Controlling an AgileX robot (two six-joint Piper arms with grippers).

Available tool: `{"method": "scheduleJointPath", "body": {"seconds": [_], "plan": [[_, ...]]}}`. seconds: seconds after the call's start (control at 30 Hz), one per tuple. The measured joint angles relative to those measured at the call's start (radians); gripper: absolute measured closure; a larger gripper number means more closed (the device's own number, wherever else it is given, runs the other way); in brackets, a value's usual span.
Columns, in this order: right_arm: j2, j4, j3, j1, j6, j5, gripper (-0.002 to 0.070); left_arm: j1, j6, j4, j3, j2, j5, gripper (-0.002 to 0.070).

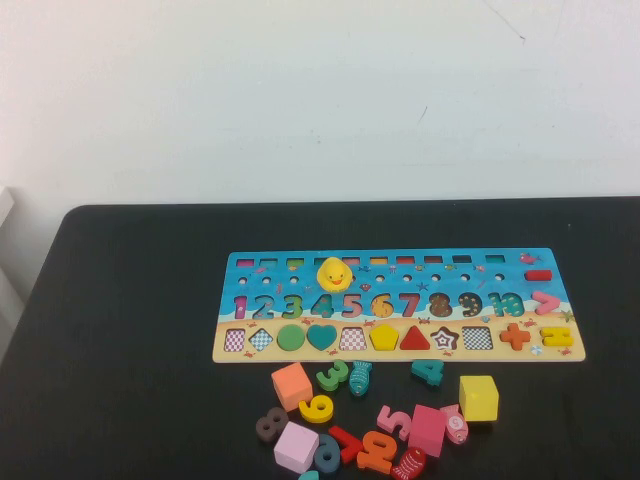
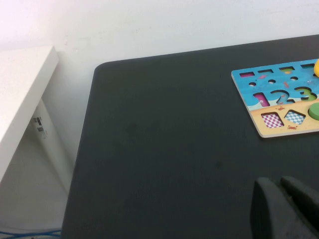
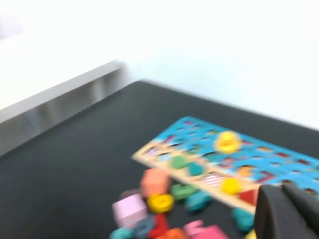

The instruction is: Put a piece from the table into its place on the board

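- Lying flat in the shape row of the board (image 1: 400, 283), the piece (image 1: 384, 337) is found already seated; its pentagon hollow is covered entirely and no pale lining is seen round it.
- Neighbours in the row: a checkered square hollow (image 1: 353, 339) on the robot's left of the piece, a red triangle (image 1: 415, 339) on its right, both just beside it.
- The board is laid with its long axis running left to right across the counter (image 1: 130, 330). The piece itself has no marked long axis, and one corner is pointed away from the robot.
- Loose stock is gathered on the counter on the robot's side of the board, among it a yellow cube (image 1: 479, 397) and a yellow 6 (image 1: 317, 408). No second yellow pentagon is seen there.
- Left gripper (image 2: 279, 185): held over bare counter, well apart from the board's left end; its fingers are pressed together and nothing is pinched.
- Right gripper (image 3: 280, 191): raised above the counter on the robot's side of the board, fingers pressed together, nothing carried. The piece (image 3: 230, 186) is seen just ahead of them, so the right arm is judged the nearer.
- Neither arm is shown in the high view.
- Placement is judged complete; no further grasp is thought to be called for.
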Motion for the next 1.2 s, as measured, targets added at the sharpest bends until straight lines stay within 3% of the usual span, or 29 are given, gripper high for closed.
{"method": "scheduleJointPath", "body": {"seconds": [0.1,0.17,0.3,0.5,0.73,0.97,1.2], "plan": [[-0.071,0.000,0.076,-0.150,0.005,-0.047,0.0657,0.000,0.000,0.000,0.000,0.000,0.000,0.0676],[-0.129,-0.001,0.141,-0.341,-0.004,-0.087,0.0657,0.000,0.000,0.000,0.000,0.000,0.000,0.0676],[-0.184,-0.001,0.209,-0.559,-0.006,-0.183,0.0657,0.000,0.000,0.000,0.000,0.000,0.000,0.0676],[-0.202,-0.002,0.264,-0.779,-0.006,-0.276,0.0657,0.000,0.000,0.000,0.000,0.000,0.002,0.0676],[-0.230,-0.003,0.264,-0.804,-0.006,-0.247,0.0657,0.000,0.000,0.000,0.000,0.000,0.002,0.0676],[-0.278,0.098,0.264,-0.794,-0.113,-0.018,0.0657,0.000,0.000,0.000,0.000,0.000,0.002,0.0676],[-0.309,0.149,0.268,-0.707,-0.165,0.164,0.0657,0.000,0.000,0.000,0.000,0.000,0.002,0.0676]]}}
